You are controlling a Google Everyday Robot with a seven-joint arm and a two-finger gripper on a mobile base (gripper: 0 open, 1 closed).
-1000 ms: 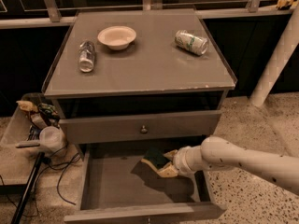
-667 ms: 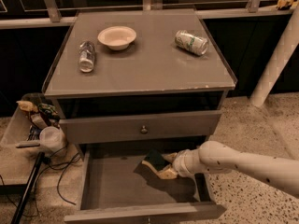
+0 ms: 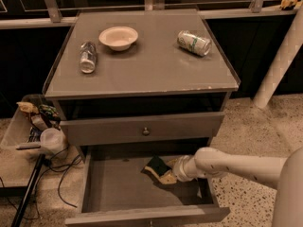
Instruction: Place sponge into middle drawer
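The middle drawer (image 3: 118, 193) of the grey cabinet stands pulled out below the drawer with the round knob (image 3: 146, 131). My white arm reaches in from the right, low over the drawer floor. My gripper (image 3: 169, 170) is at the drawer's middle right, shut on the sponge (image 3: 160, 170), which shows a dark green layer on top and pale yellow foam below. The sponge is tilted and sits at or just above the drawer floor; I cannot tell if it touches.
On the cabinet top lie a white bowl (image 3: 118, 37), a silver can (image 3: 88, 56) on its side at the left and a green-and-white can (image 3: 194, 42) on its side at the right. A bin of clutter (image 3: 35, 126) and cables stand at the left. A white pillar (image 3: 279, 60) rises at the right.
My gripper with the sponge has moved a little left and lower inside the drawer. Everything on the cabinet top is where it was.
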